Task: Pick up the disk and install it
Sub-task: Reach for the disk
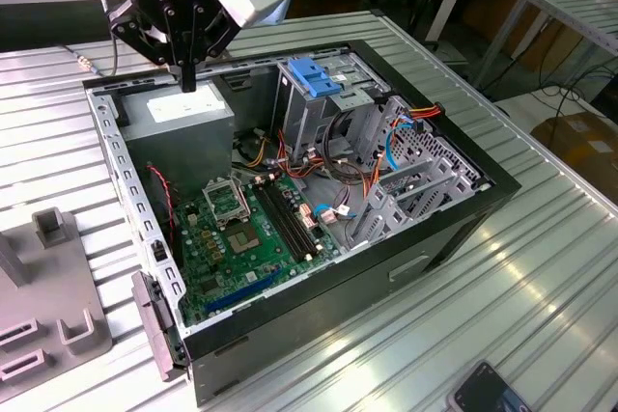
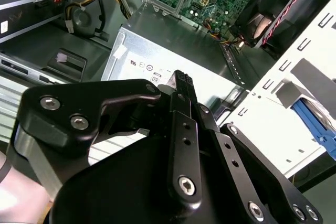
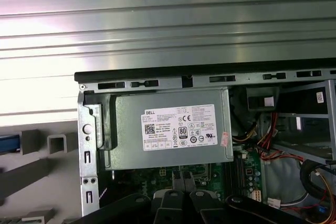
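The disk (image 3: 7,143) lies outside the computer case: in the first wrist view its blue side rail appears at the picture's edge, just beside the grey fixture blocks (image 3: 56,142) on the ribbed metal table (image 1: 541,277). Its casing and label cannot be made out. It is well apart from the gripper.

The gripper (image 1: 188,79) hangs above the computer case (image 1: 454,229), directly over the power-supply box (image 1: 183,113). Its fingers (image 2: 181,85) are together with nothing between them. They are close above the box top; contact cannot be confirmed.

Case contents, with the side panel off:
- One grey power-supply box with a white label, seated in the corner of the case at the exterior view's upper left.
- One green motherboard (image 1: 246,238) on the case floor, next to the box.
- One metal drive cage (image 1: 309,113) with one blue handle (image 1: 314,76), standing beside the box toward the exterior view's right.
- Several cables (image 1: 333,166), red, orange, yellow and blue, routed between the cage and the motherboard.
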Controlling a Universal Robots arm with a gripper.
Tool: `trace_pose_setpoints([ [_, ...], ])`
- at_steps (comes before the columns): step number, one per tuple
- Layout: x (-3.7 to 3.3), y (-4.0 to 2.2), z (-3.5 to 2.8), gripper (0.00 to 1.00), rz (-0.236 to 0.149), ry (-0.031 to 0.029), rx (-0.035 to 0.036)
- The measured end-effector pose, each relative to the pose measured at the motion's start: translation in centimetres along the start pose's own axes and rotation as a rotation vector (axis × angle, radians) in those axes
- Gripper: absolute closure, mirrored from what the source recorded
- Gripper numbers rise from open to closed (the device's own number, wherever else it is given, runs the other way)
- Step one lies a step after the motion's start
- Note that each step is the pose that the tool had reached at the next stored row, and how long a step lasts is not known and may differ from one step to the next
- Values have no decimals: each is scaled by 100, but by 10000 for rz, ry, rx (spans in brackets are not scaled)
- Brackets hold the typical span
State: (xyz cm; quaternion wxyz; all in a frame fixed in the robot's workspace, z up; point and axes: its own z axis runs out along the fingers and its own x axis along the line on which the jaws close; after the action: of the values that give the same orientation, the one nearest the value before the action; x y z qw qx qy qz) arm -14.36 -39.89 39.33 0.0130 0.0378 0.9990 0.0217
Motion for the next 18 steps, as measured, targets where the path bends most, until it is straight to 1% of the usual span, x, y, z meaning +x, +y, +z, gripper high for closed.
trace_pose_setpoints([
  [8,23,-2,0,90,0,-1,0],
  [11,46,-4,-1,90,1,-1,-1],
  [18,72,-5,-2,90,1,0,0],
])
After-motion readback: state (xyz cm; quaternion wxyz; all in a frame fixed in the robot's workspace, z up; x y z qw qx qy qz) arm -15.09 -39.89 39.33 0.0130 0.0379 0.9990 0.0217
